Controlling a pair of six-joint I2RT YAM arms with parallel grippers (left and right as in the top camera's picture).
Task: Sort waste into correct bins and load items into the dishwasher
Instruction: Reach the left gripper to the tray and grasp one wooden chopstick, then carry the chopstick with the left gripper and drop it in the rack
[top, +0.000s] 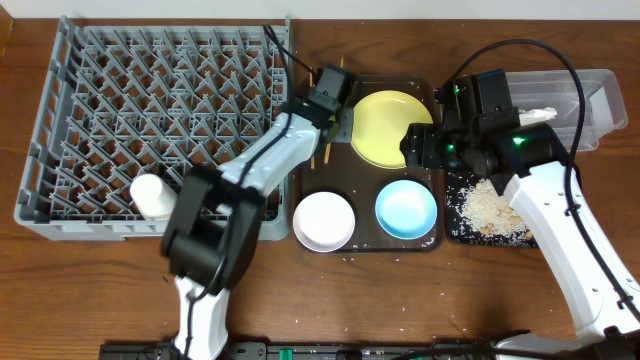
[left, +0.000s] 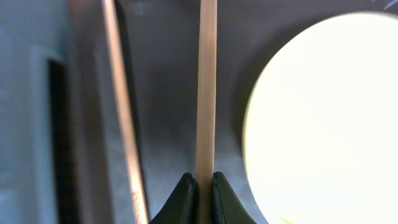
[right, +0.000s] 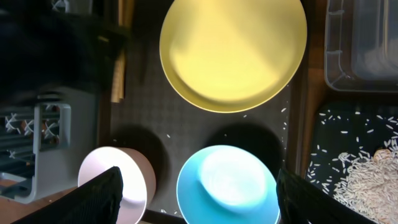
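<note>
My left gripper (top: 327, 112) is shut on a thin wooden chopstick (left: 206, 93) at the upper left of the brown serving tray (top: 365, 180). The second chopstick (left: 121, 112) lies just left of it. The yellow plate (top: 390, 128) sits to the right, also in the left wrist view (left: 323, 118). My right gripper (right: 199, 190) is open and empty above the right edge of the yellow plate. The small white cup (top: 150, 195) stands in the grey rack (top: 80, 110). Rice crumbs (top: 488, 208) lie in the black tray (top: 455, 232). The white napkin (top: 535, 115) is in the clear tub (top: 600, 95). The snack wrapper is out of view.
The rack stands close against the brown tray's left edge. The black tray and clear tub flank the tray's right side. A few loose rice grains lie on the brown tray (right: 283, 124). Cables hang over the back of the table.
</note>
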